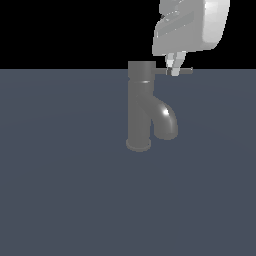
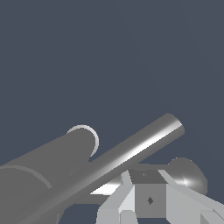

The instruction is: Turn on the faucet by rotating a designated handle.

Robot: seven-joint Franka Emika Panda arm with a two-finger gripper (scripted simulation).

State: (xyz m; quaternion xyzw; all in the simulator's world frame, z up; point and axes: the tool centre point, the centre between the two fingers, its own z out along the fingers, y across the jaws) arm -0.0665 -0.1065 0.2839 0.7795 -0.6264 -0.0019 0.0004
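The faucet (image 1: pixel 139 105) is a dull grey upright cylinder on a round base, with a thick spout (image 1: pixel 165 119) curving down on the exterior view's right. The handle (image 1: pixel 184 71) is a thin lever sticking out from the top cap towards the exterior view's right. My gripper (image 1: pixel 174 70) comes down from above, fingers close together, with its tips at the middle of the handle. In the wrist view the handle (image 2: pixel 135 148) runs as a long shiny rod just beyond my gripper (image 2: pixel 148 192), not between the fingers. The faucet body (image 2: pixel 48 166) and spout (image 2: pixel 190 175) lie behind it.
The faucet stands on a flat blue-grey floor (image 1: pixel 60 200) that fills the lower part of the exterior view. Nothing else shows.
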